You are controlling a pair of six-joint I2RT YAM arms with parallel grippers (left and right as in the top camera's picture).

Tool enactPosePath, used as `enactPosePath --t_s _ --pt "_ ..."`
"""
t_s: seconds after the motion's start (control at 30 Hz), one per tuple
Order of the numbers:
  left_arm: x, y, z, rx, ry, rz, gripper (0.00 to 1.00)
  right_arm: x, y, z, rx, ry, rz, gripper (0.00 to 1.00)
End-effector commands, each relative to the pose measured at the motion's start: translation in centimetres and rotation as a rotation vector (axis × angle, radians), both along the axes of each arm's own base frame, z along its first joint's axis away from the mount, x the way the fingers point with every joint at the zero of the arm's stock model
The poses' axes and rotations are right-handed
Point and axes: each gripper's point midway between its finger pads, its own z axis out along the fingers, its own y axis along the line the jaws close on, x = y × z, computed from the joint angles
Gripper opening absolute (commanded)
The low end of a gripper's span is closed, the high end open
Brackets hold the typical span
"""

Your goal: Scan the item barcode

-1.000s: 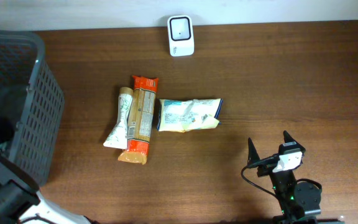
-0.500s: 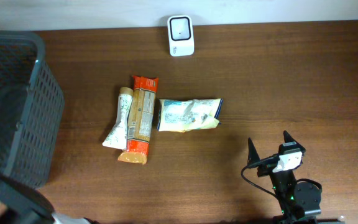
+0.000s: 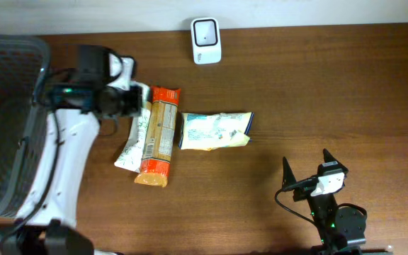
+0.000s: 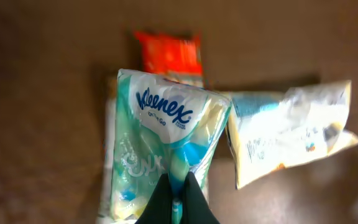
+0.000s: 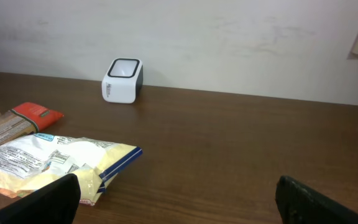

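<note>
Over the orange packet (image 4: 168,53), Kleenex pack (image 4: 166,124) pinched in left claw (image 4: 176,185)

place: shop-checkout mockup | evid: barcode scanner (image 3: 206,40), shopping basket (image 3: 6,127), pkgd goods (image 3: 214,131) on wood table (image 3: 331,92), plain wall (image 5: 229,37)

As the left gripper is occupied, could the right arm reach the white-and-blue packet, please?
Probably yes: the right gripper is open, and only bare table lies between it and the white-and-blue packet.
</note>
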Motion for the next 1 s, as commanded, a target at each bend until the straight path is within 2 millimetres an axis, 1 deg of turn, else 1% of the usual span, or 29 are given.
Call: enactPosePath --t_s 0.0,0.03,0.1,0.13,0.17,0.23,0.27,0.33,0.37,0.4,0.43,0.47,0.5,0.53,0.57,0.6,0.63,0.67,0.7,0.73,0.77,0.8,0.87,0.97 --pt "-1.3 -3.3 -4.0 0.016 0.118 -0.046 0.00 0.0 0.0 -0.2 0.008 0.005 0.002 0.99" --pt "-1.7 -4.8 -4.7 0.022 0.136 -0.084 0.00 0.0 0.0 -0.2 0.008 0.005 0.002 0.99" --pt "-2.7 -6.9 -5.5 0.033 0.166 -0.144 0.00 0.0 0.0 -0.2 0.008 0.005 0.002 0.99" --pt "-3.6 -7.9 -6.4 0.043 0.201 -0.174 0.00 0.0 0.0 -0.2 0.008 0.005 0.002 0.99" --pt "-4.9 -8.7 -7.9 0.058 0.246 -0.203 0.00 0.0 0.0 -0.2 0.008 0.005 0.002 0.99" --pt "-6.4 -9.0 -9.9 0.069 0.294 -0.208 0.00 0.0 0.0 -0.2 0.008 0.005 0.002 0.99" --pt "-6.7 -8.8 -10.9 0.070 0.303 -0.185 0.00 0.0 0.0 -0.2 0.008 0.005 0.002 0.99" --pt "-6.4 -8.9 -12.3 0.062 0.277 -0.174 0.01 0.0 0.0 -0.2 0.008 0.005 0.002 0.99" --pt "-6.1 -9.0 -12.4 0.057 0.262 -0.174 0.07 0.0 0.0 -0.2 0.008 0.005 0.002 0.99" --pt "-5.8 -9.1 -12.3 0.053 0.250 -0.175 0.19 0.0 0.0 -0.2 0.008 0.005 0.002 0.99" --pt "-5.4 -9.3 -12.2 0.047 0.231 -0.175 0.50 0.0 0.0 -0.2 0.008 0.005 0.002 0.98" --pt "-4.9 -9.5 -12.0 0.042 0.211 -0.175 0.94 0.0 0.0 -0.2 0.008 0.004 0.002 0.98" --pt "-4.3 -9.3 -11.5 0.036 0.194 -0.165 0.99 0.0 0.0 -0.2 0.008 0.005 0.002 0.99" --pt "-3.6 -8.7 -10.8 0.029 0.179 -0.146 0.99 0.0 0.0 -0.2 0.008 0.005 0.002 0.99" --pt "-1.7 -6.2 -8.3 0.012 0.133 -0.072 0.99 0.0 0.0 -0.2 0.008 0.005 0.002 0.99" --pt "-1.0 -4.6 -7.1 0.012 0.108 -0.043 0.99 0.0 0.0 -0.2 0.008 0.004 0.002 0.99" --pt "-0.4 -2.0 -5.7 0.022 0.077 -0.002 0.99 0.0 0.0 -0.2 0.008 0.005 0.002 0.99" --pt "-0.4 -0.4 -5.1 0.030 0.066 0.016 0.99 0.0 0.0 -0.2 0.008 0.005 0.002 0.99" --pt "-0.7 2.3 -4.4 0.057 0.055 0.021 0.99 0.0 0.0 -0.2 0.008 0.005 0.002 0.99" --pt "-0.9 3.5 -4.1 0.076 0.050 0.012 0.99 0.0 0.0 -0.2 0.008 0.005 0.002 0.99" --pt "-1.2 5.3 -3.9 0.103 0.047 -0.002 0.99 0.0 0.0 -0.2 0.008 0.005 0.002 0.99" --pt "-1.3 6.4 -3.9 0.119 0.043 -0.008 0.99 0.0 0.0 -0.2 0.008 0.005 0.002 0.99" --pt "-0.9 9.4 -3.7 0.163 0.014 -0.019 0.99 0.0 0.0 -0.2 0.008 0.005 0.002 0.99" --pt "-0.7 12.3 -3.4 0.201 -0.015 -0.005 0.99 0.0 0.0 -0.2 0.008 0.005 0.002 0.99"
